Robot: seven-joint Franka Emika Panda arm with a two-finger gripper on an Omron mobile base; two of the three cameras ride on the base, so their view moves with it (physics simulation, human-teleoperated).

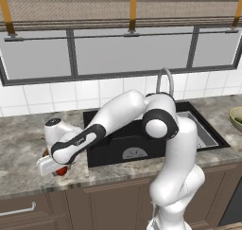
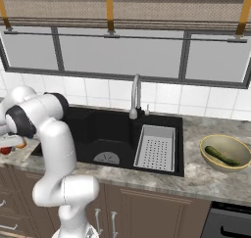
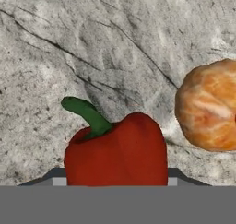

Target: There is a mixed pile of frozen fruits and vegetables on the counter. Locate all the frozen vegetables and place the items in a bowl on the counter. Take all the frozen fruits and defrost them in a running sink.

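Landmark: the sink (image 2: 98,129), a black basin set in the marbled surface (image 2: 206,180) below the window, with a curved grey tap (image 2: 136,97) at its back edge.
Arm: reaches from the base across the front of the sink and down to the surface on the sink's left side.
Pincer: the pincer (image 3: 116,178) points down at the surface left of the sink. Its two dark tips stand partway apart, one close against each flank of a red pepper-shaped item (image 3: 117,149). Only the very tops of the tips show, so I cannot tell whether they press on it or merely bracket it.
Red item: glossy red with a bent green stem. It sits on the surface left of the sink, directly between the tips. In the left base view a bit of red shows under the hand there.
Orange: a small round orange (image 3: 207,105) lies on the same stretch of surface left of the sink, just beside the red item and apart from it.
Bowl: the pale yellowish-tan bowl (image 2: 220,166) stands on the surface to the right of the sink, well apart from the pincer.
Green vegetable: a slim dark green stick (image 2: 221,155) lies slanted inside the bowl, right of the sink.
Tray: a grey perforated tray (image 2: 157,146) sits in the right part of the sink.
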